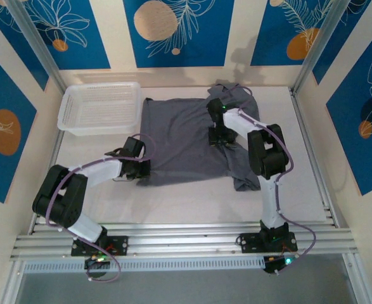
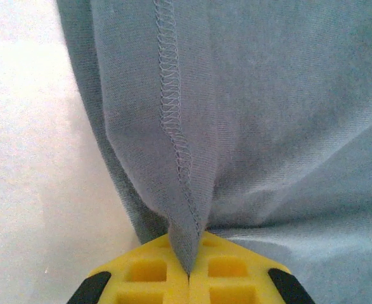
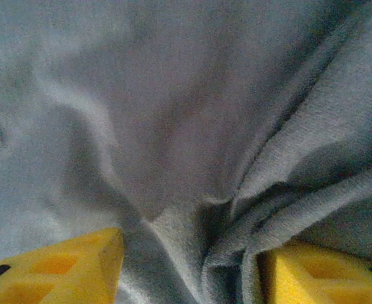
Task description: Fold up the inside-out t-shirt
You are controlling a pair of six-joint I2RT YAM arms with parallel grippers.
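Yellow-tipped left hand (image 2: 189,273) pinching t-shirt (image 2: 268,126) seam, right hand (image 3: 192,263) spread over bunched cloth, basket (image 1: 100,109) nearby from above.

Left claw (image 2: 189,275) clenched — right claw (image 3: 192,266) parted

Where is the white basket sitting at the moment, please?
In the top external view, the white basket sits at the far left corner of the table, right beside the left edge of the spread grey t-shirt.

My left arm (image 1: 65,196) and right arm (image 1: 265,155) are white links between chunky black joints, each trailing a lilac cable (image 1: 100,164). Black bases (image 1: 98,244) bolt onto the silver rail (image 1: 186,237), and my fingers (image 2: 149,272) are yellow, with square recesses and black corners.
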